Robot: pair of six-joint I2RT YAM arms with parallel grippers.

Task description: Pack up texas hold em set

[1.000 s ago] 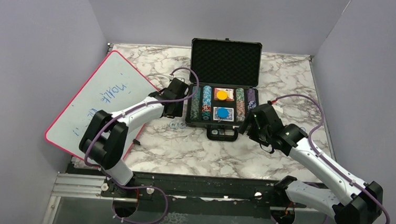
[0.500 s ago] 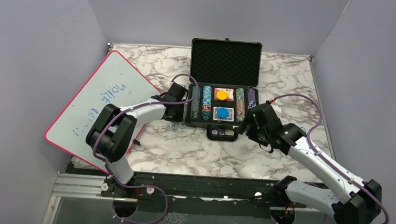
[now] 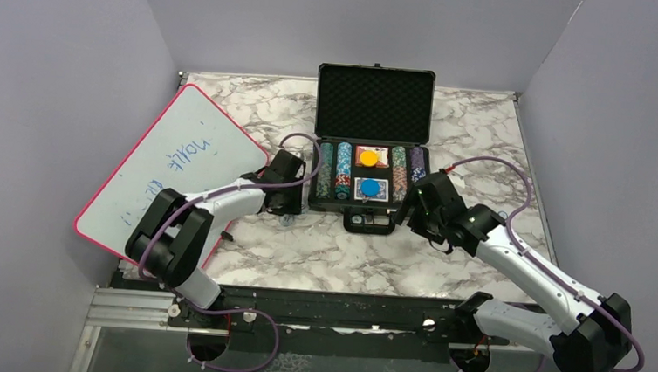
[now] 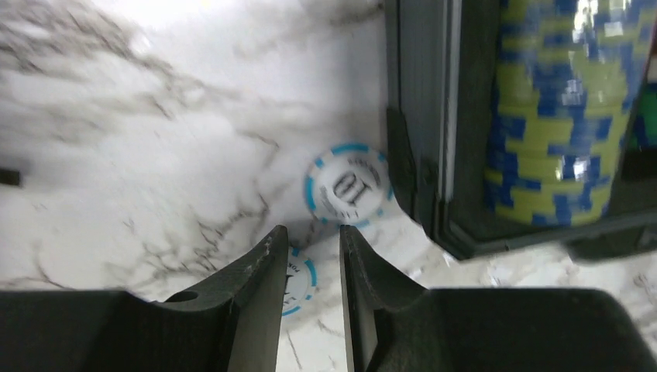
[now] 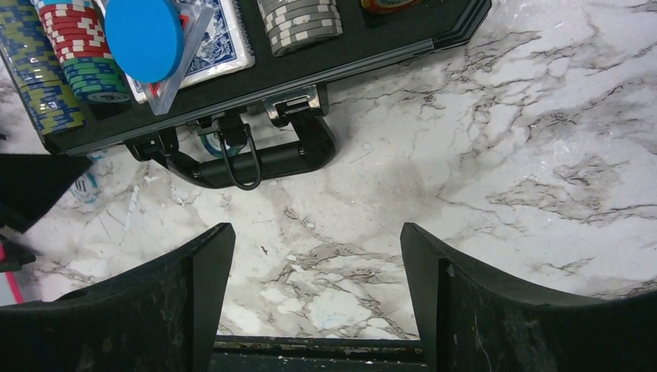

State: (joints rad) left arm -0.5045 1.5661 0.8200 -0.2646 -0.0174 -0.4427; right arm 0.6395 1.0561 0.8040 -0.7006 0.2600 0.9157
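Left gripper (image 4: 310, 232) is over the table (image 4: 155, 155), just off the briefcase (image 4: 418, 147) front-left corner, with the case wall on its right. Far loose chip (image 4: 349, 187) lies flat on the table just ahead of the fingertips, right up against that wall. Near loose chip (image 4: 300, 280) lies flat under the fingertips, showing in the gap between them. Chip stack (image 4: 550, 116) sits in the case, right of the gripper, beyond the wall.

Right gripper (image 5: 318, 232) is over the table. Handle (image 5: 263, 164) is just ahead of it, with the case behind the handle. Card deck (image 5: 221, 46) is in the case ahead-left, round button (image 5: 143, 37) on top of it.

Lid (image 3: 375, 102) stands upright at the case's far edge. Whiteboard (image 3: 174, 162) is left of the left gripper.
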